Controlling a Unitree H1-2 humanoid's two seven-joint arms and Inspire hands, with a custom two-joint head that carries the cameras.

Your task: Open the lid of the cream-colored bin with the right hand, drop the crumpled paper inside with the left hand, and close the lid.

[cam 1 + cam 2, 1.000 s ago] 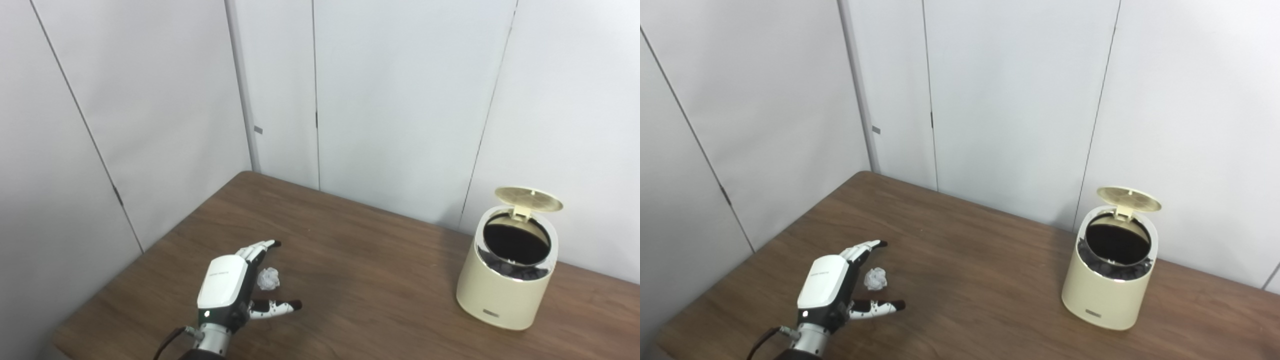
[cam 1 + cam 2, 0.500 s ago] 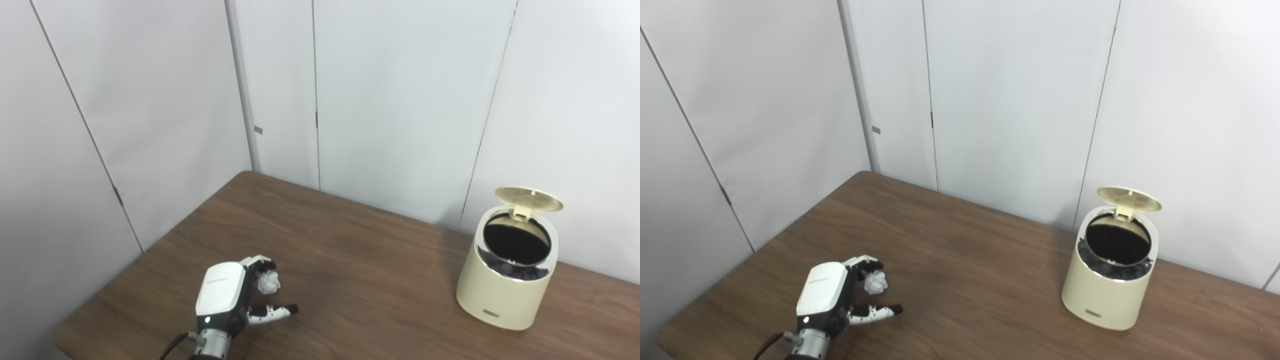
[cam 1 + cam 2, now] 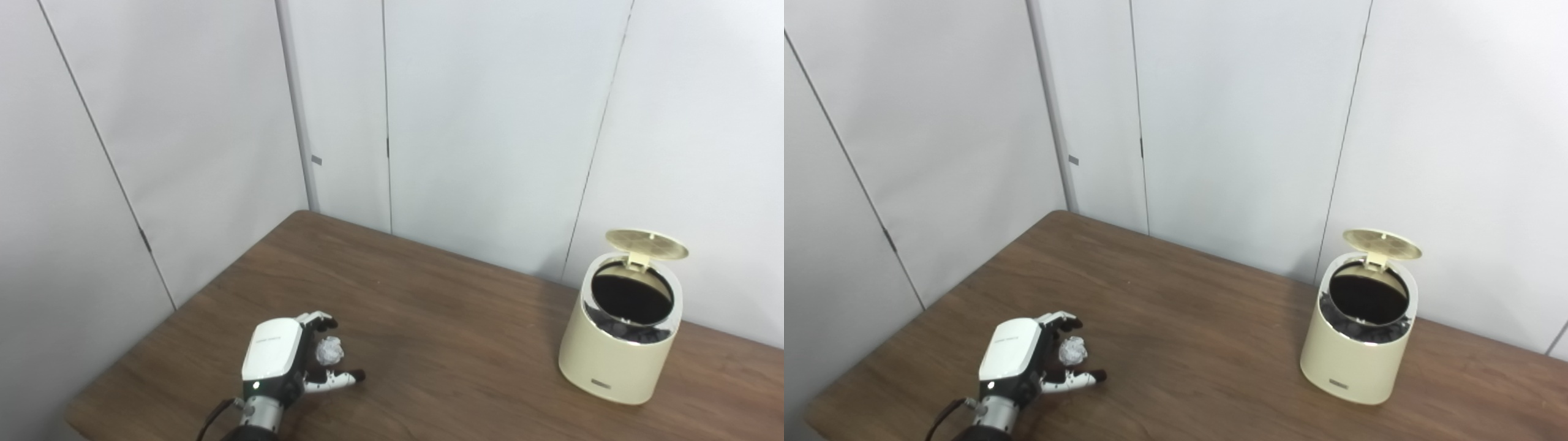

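Observation:
My left hand (image 3: 278, 358) is low over the front left of the brown table (image 3: 441, 331). Its fingers are curled around the white crumpled paper ball (image 3: 329, 351), and the thumb sticks out below it. The same hand (image 3: 1020, 361) and paper (image 3: 1072, 350) show in the right eye view. The cream-colored bin (image 3: 618, 343) stands at the right, far from the hand. Its lid (image 3: 646, 237) is raised and tipped back, and the dark inside is exposed. The right hand is out of view.
Pale wall panels (image 3: 478, 122) stand right behind the table and close behind the bin. The table's left corner and front left edge (image 3: 79, 410) lie near my left hand. Bare wood lies between hand and bin.
My left hand's fingers have curled a little more around the paper ball, and the thumb still sticks out. The hand has pulled back slightly. The bin has not moved.

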